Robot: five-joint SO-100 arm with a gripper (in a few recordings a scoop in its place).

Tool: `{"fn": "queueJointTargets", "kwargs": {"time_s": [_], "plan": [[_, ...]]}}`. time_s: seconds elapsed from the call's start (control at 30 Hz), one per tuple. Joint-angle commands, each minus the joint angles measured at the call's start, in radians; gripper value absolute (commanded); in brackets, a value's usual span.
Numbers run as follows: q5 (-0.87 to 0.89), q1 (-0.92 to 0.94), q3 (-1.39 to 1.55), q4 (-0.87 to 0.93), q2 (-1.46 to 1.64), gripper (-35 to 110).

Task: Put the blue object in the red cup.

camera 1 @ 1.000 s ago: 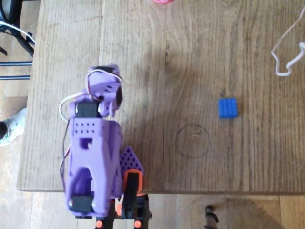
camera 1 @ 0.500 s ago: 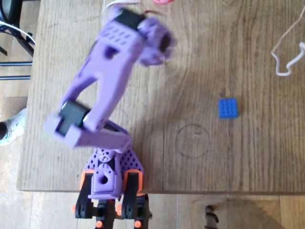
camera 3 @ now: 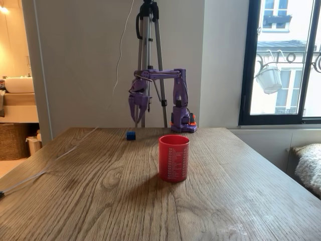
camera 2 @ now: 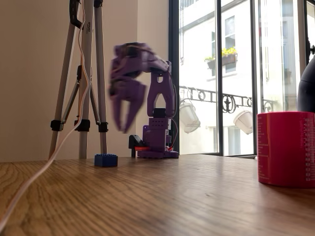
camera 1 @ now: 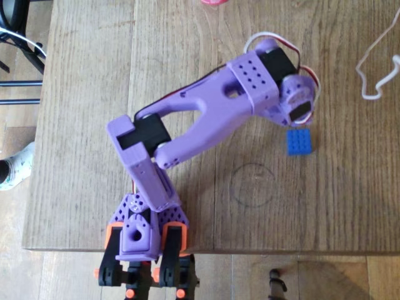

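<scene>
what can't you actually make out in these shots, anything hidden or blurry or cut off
- Gripper: motion-blurred in a fixed view, so its finger gap is unclear; in the overhead view the purple arm's wrist covers it.
- Red cup: the overhead view's top edge cuts it to a sliver of rim; its inside is not visible in either fixed view.
- Blue brick: too small in a fixed view to show studs; clearer overhead.

The table (camera 3: pixel 100 191) is grained wood with a soft, matt sheen. The purple arm (camera 1: pixel 206 119) looks like matt printed plastic. The blue object (camera 1: pixel 299 142) is studded plastic (brighter, smoother), and the red cup (camera 3: pixel 174 157) seems smooth plastic with faint printed markings.
</scene>
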Motion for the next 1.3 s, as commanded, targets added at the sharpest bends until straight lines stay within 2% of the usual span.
{"fn": "queueJointTargets", "kwargs": {"time_s": [0.0, 0.13, 0.33, 0.5, 0.73, 1.27], "plan": [[0.008, 0.057, 0.028, -0.008, 0.025, 1], [-0.041, 0.061, 0.044, 0.012, 0.031, 1], [-0.193, -0.032, 0.081, -0.011, 0.025, 1], [-0.278, -0.067, 0.081, -0.132, -0.014, 1], [-0.339, -0.020, 0.064, -0.238, -0.061, 1], [-0.368, 0.037, 0.034, -0.147, -0.081, 1]]}}
